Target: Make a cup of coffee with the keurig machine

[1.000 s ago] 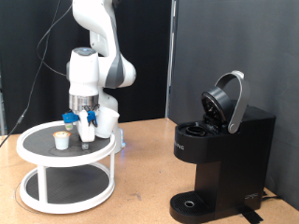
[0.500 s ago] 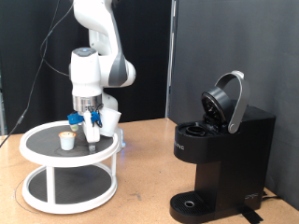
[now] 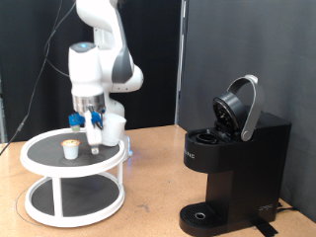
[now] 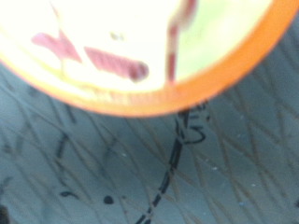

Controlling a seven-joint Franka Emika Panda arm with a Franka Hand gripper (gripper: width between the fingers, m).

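Gripper (image 3: 91, 126) over round white stand, left of frame; open or closed: cannot tell.
Pod (image 3: 68, 149) on dark top surface (image 3: 44, 155); cup (image 3: 114, 129) behind; keurig machine (image 3: 235, 163) right, lid up; black backdrop.

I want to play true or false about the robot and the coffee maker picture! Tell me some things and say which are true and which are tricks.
1. The black boxy coffee machine has its rounded top lid open. True.
2. The plain white ceramic mug sits on the machine's round drip base. False: it stands on the round white two-tier stand, behind the gripper.
3. The gripper hangs above the stand. True.
4. The small tan-topped pod sits inside the machine. False: it rests on the stand's dark top.
5. The stand is at the exterior view's right. False: it is at the left, the machine at the right.
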